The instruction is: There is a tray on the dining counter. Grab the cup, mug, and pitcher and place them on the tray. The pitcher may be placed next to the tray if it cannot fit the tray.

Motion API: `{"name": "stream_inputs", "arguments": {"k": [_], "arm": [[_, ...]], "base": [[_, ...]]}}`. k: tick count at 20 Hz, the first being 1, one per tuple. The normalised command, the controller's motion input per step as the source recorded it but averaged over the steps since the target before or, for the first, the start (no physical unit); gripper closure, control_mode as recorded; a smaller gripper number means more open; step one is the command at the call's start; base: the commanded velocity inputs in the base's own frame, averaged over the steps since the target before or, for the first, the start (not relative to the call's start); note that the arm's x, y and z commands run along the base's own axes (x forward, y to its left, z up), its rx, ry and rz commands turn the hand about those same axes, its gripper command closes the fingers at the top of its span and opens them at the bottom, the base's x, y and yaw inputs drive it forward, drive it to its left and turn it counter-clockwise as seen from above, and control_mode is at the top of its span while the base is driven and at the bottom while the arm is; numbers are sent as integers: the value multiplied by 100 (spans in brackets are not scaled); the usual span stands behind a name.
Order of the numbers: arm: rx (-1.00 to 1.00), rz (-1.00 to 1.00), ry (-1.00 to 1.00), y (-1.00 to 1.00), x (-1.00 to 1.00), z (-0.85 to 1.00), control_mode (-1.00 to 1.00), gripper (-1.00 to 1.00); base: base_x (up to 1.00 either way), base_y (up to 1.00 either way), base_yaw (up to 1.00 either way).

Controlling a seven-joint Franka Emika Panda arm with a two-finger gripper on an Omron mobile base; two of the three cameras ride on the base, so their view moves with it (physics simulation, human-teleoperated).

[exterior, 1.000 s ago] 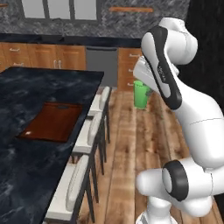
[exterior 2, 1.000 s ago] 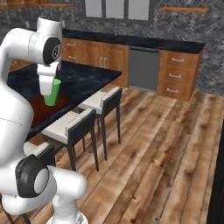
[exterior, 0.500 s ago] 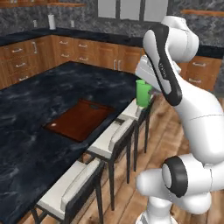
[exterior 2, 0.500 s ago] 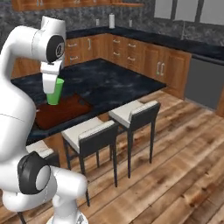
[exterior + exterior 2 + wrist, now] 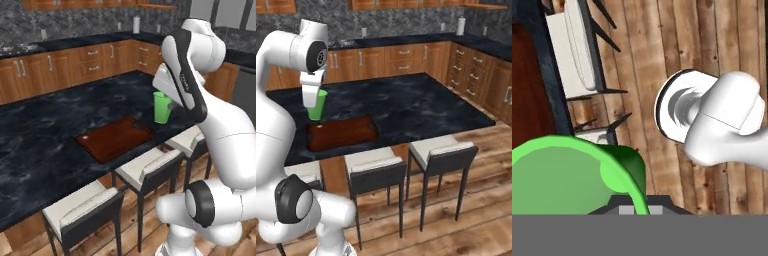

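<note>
Currently gripper [image 5: 165, 97] clamped on green cup [image 5: 161, 107], hanging well short of tray [image 5: 115, 138]; risk: early release over stools tips cup off counter edge.

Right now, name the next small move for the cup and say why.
Probably carry the cup over the tray and lower it. The gripper is shut on the cup, holding it in front of the dining counter, short of the tray, not yet over the wood.
</note>
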Motion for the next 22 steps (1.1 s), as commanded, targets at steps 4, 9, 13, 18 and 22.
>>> {"name": "stream_inputs", "arguments": {"k": [4, 9, 13, 18, 22], "arm": [[0, 0, 0, 0, 0, 0, 100, 100], [0, 0, 0, 0, 0, 0, 100, 100], [0, 0, 0, 0, 0, 0, 100, 100], [0, 0, 0, 0, 0, 0, 100, 100], [0, 0, 0, 0, 0, 0, 100, 100]], "base": [[15, -93, 38], [24, -85, 43], [51, -29, 35], [65, 0, 20], [74, 0, 16]]}}
